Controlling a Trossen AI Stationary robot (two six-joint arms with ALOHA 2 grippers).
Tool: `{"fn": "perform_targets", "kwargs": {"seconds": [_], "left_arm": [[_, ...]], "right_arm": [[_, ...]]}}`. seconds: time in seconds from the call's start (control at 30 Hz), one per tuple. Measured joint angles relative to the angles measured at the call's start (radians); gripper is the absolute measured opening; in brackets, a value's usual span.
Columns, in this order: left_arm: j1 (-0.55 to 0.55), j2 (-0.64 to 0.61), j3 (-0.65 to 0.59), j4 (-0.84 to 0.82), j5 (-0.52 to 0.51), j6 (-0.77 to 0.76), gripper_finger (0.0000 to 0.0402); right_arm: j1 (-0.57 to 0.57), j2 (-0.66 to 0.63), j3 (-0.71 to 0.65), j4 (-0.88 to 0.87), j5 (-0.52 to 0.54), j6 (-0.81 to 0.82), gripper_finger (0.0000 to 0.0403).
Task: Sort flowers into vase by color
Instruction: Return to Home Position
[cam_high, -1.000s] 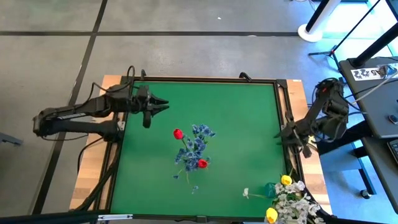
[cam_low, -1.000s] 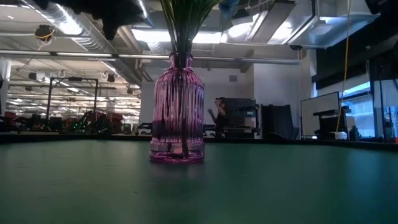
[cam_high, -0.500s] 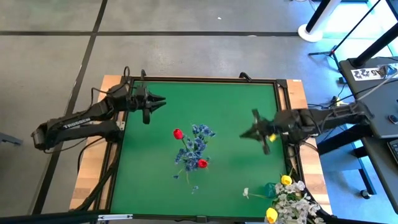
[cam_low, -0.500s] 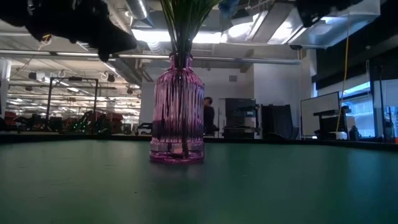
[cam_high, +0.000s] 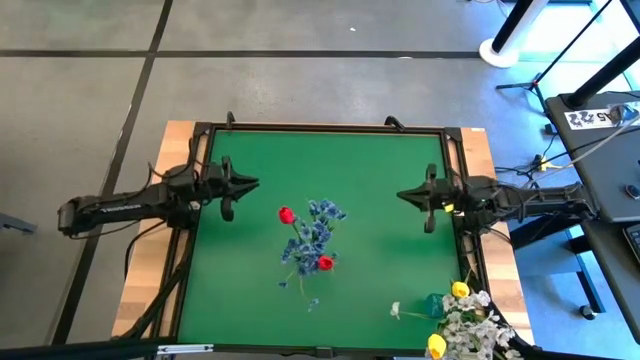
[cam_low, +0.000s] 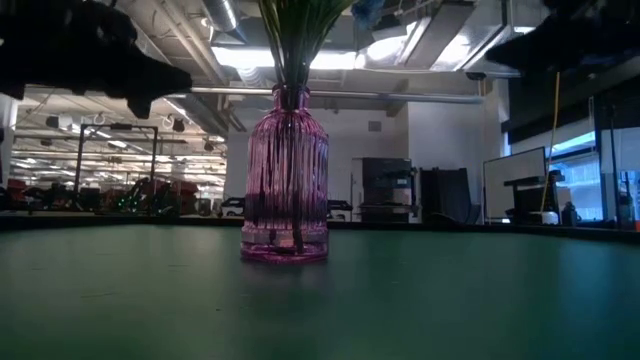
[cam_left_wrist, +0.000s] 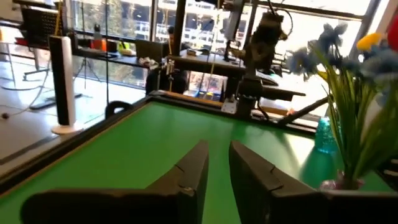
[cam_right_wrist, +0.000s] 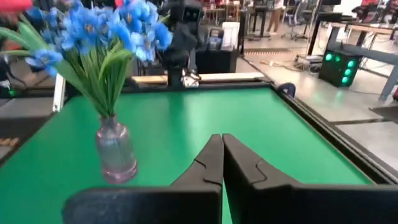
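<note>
At the near right corner of the green counter (cam_high: 380, 165) a small blue vase (cam_high: 434, 302) holds yellow tulip buds (cam_high: 460, 290) and a spray of whitish blossoms (cam_high: 466, 326) that spills past the counter's edge. Farther in, about the middle of the counter, a ribbed purple vase (cam_low: 286, 180) stands upright with green stems rising from its neck; it carries the blue blossoms (cam_high: 320, 226) and two red tulip buds (cam_high: 287, 214). Beyond it and well to either side, both arms reach in level from the counter's edges. The left gripper (cam_high: 252, 183) hovers over the left side, its fingers (cam_left_wrist: 193, 171) a narrow gap apart and holding nothing. The right gripper (cam_high: 402, 194) hovers over the right side, fingers (cam_right_wrist: 208, 162) pressed together and bare. Both point toward each other, well apart from the purple vase.
</note>
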Motion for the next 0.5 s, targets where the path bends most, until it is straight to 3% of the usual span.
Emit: {"fn": "perform_targets", "kwargs": {"seconds": [0.23, 0.33, 0.5], "left_arm": [[-0.012, -0.134, -0.044, -0.049, 0.006, -0.031, 0.0025], [-0.051, -0.192, -0.044, -0.117, -0.089, -0.014, 0.0013], [-0.156, -0.24, -0.103, -0.113, -0.193, 0.0, 0.0002]], "right_arm": [[0.001, -0.29, -0.03, -0.18, 0.056, 0.018, 0.0001], [0.001, -0.387, -0.09, -0.148, 0.052, 0.042, 0.0001], [0.001, -0.398, -0.175, -0.098, 0.053, 0.039, 0.0001]]}}
